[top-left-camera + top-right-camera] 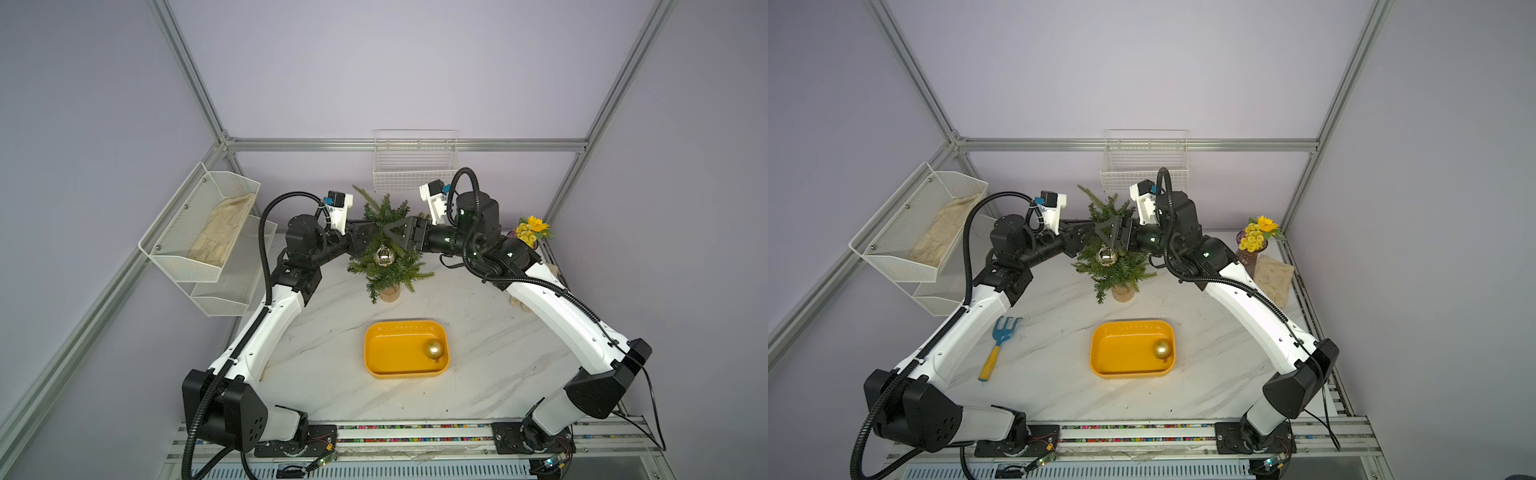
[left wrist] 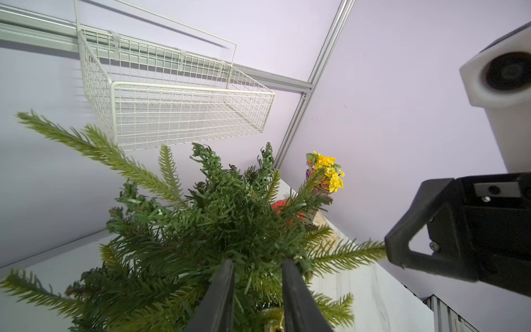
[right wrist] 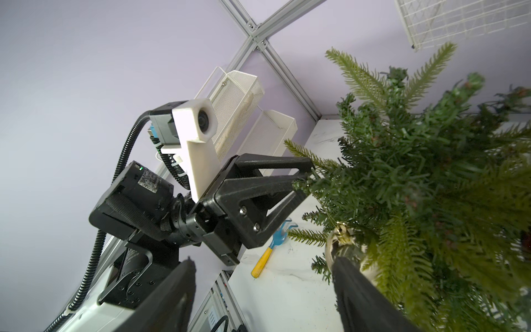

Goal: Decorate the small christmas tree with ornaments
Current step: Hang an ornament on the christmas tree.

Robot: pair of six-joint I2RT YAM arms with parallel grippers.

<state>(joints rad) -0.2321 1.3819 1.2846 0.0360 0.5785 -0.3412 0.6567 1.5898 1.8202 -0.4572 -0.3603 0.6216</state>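
- The small christmas tree [image 1: 386,272] stood upright on its tan base at the back centre of the table [image 1: 332,374], between the two arms.
- The left gripper [image 2: 258,263] reached into the foliage from the side. Its fingers were drawn narrow, with needle branches of the tree pinched between them.
- The right gripper [image 1: 390,232] sat at the opposite side of the tree. Its fingers were spread wide and held nothing.
- The silver ornament [image 1: 383,256] hung by its string from a front branch, below both grippers and just beside one right finger.
- The gold ornament [image 1: 434,350] lay in the right end of the yellow tray [image 1: 366,345], in front of the tree.
- The red ornament [image 2: 280,205] showed partly through the branches in the left wrist view. Whether it hung or rested could not be told.
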